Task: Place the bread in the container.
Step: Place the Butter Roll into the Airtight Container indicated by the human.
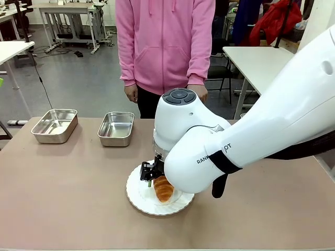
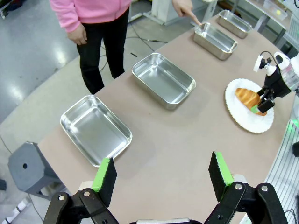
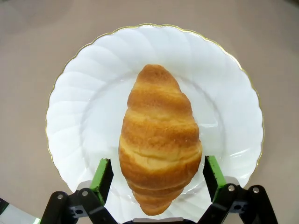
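- The bread [image 3: 160, 140], a golden-brown ridged croissant, lies on a round white plate [image 3: 79, 116] with a thin gold edge, at the near middle of the table [image 1: 68, 198].
- The right gripper [image 3: 159, 170] is down over the plate with its jaws spread wide; one green pad stands on each side of the croissant's broad end, and neither visibly presses into the crust.
- In the front view the right arm [image 1: 251, 141] comes in from the right and bends down over the plate, covering part of it; the croissant [image 1: 164, 189] shows just below the black fingers.
- The left gripper [image 2: 161, 175] hangs above the table with its jaws spread and nothing between them.
- From the left wrist view four steel trays stand in a row along the far edge of the table, all with nothing in them.
- The container [image 2: 216, 40] is the third tray in that row; the person's hand [image 2: 184, 8] points a finger down at its far rim.
- The other trays: the nearest [image 2: 96, 129], the next one [image 2: 163, 79], and the last [image 2: 235, 23] beyond the container.
- The plate sits well apart from the trays.
- A person in a pink hoodie [image 1: 165, 44] stands at the far side of the table.
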### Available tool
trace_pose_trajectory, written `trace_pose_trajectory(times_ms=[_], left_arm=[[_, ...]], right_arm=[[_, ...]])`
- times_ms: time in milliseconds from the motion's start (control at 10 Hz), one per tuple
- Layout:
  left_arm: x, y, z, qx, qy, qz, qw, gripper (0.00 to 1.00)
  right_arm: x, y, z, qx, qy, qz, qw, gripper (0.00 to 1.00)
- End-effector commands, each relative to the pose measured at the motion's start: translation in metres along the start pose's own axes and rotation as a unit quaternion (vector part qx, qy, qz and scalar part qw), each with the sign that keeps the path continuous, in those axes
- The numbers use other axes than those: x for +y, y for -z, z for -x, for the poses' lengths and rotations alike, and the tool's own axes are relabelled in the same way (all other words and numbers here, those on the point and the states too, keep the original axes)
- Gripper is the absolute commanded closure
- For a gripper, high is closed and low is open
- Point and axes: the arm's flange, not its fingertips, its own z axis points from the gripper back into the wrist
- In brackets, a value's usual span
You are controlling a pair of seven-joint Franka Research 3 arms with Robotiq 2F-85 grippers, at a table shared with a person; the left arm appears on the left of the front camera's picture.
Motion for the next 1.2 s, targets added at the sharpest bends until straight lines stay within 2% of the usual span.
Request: trace_pose_trajectory(times_ms=[0,100,200,300,400,500,600,700,900,1000,1100], left_arm=[[-0.001,-0.001,0.000,-0.001,0.002,0.000,1.000,0.00],[-0.001,-0.001,0.000,-0.001,0.002,0.000,1.000,0.00],[-0.001,-0.001,0.000,-0.001,0.002,0.000,1.000,0.00],[-0.001,-0.001,0.000,-0.001,0.002,0.000,1.000,0.00],[-0.001,-0.001,0.000,-0.001,0.002,0.000,1.000,0.00],[-0.001,-0.001,0.000,-0.001,0.002,0.000,1.000,0.00],[-0.001,-0.001,0.000,-0.001,0.002,0.000,1.000,0.00],[-0.001,-0.001,0.000,-0.001,0.002,0.000,1.000,0.00],[-0.001,-0.001,0.000,-0.001,0.002,0.000,1.000,0.00],[-0.001,-0.001,0.000,-0.001,0.002,0.000,1.000,0.00],[-0.001,-0.001,0.000,-0.001,0.002,0.000,1.000,0.00]], right_arm=[[0.006,0.003,-0.001,-0.022,0.013,0.019,1.000,0.00],[0.004,0.003,-0.001,-0.027,0.018,0.027,0.999,0.18],[0.002,0.005,-0.002,-0.029,0.019,0.022,0.999,0.20],[0.001,0.006,-0.002,-0.029,0.021,0.019,0.999,0.37],[0.000,0.007,-0.002,-0.029,0.019,0.013,0.999,0.40],[0.000,0.008,-0.001,-0.030,0.018,0.013,0.999,0.57],[0.000,0.007,-0.002,-0.032,0.014,0.022,0.999,0.60],[-0.004,0.000,-0.004,-0.011,0.006,0.007,1.000,0.60],[-0.004,0.000,-0.004,-0.011,0.006,0.007,1.000,0.60],[-0.003,-0.002,-0.004,-0.012,0.005,0.007,1.000,0.59],[-0.004,-0.016,-0.013,-0.039,0.002,0.012,0.999,0.59]])
